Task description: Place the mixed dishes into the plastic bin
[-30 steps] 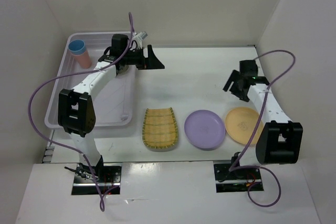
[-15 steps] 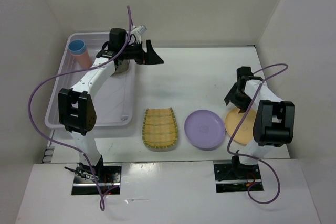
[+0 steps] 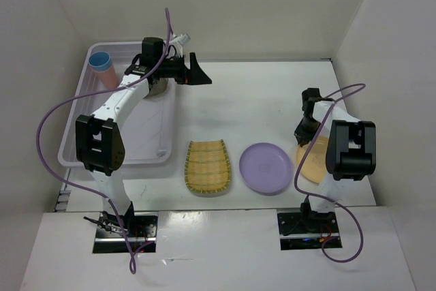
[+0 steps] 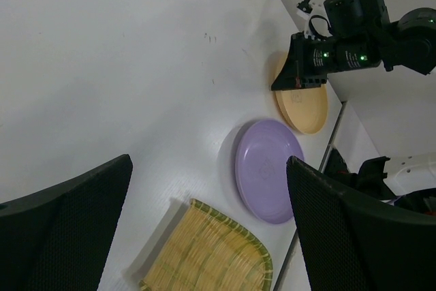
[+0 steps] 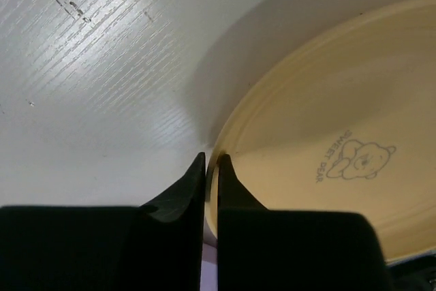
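While outside the plastic bin (image 3: 136,134) yellow tray (image 3: 208,166), lilac plate (image 3: 266,167) and orange plate (image 3: 312,165) are left, the last is pinched at its rim by the right gripper (image 5: 210,160); pink cup, blue cup and greyish bowl are stowed inside; left gripper (image 4: 208,161) is held agape, empty.

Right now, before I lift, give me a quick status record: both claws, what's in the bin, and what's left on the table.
left claw: open, empty, beside bin
right claw: shut on orange plate rim
in bin: pink cup, blue cup, greyish bowl
on table: yellow tray, lilac plate, orange plate
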Motion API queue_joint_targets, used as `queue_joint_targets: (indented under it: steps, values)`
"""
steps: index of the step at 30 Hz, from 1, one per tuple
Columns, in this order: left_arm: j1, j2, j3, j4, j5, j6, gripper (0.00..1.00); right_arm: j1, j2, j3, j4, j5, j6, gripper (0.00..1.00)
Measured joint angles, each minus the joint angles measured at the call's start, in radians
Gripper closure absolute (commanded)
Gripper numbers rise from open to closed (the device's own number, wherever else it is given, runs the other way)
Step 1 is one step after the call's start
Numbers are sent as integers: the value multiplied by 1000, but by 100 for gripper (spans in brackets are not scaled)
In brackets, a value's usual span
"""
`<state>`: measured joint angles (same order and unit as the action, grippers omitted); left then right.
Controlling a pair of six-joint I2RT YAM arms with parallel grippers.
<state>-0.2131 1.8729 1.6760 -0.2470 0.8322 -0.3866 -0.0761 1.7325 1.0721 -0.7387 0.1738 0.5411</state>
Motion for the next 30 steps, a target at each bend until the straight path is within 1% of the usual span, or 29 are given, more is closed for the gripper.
queue_joint_targets:
  steps: [5,9,12,17,23,27,30]
  values:
    - [0,0,0,-1,22,11,0,9,18,51,-19,29,-15,100]
    - [-10,0,0,-21,53,61,0,8,39,143,-24,8,-17,100]
    - [-39,0,0,-41,68,100,0,4,32,237,-2,-70,16,100]
    - [-108,7,0,-8,78,122,0,2,5,334,79,-244,131,100]
    - [-203,48,12,64,-16,119,0,20,-26,385,145,-349,286,100]
    - [-268,105,48,134,-89,95,0,21,-81,385,163,-374,382,100]
    - [-313,135,66,183,-149,80,0,21,-122,385,188,-378,420,100]
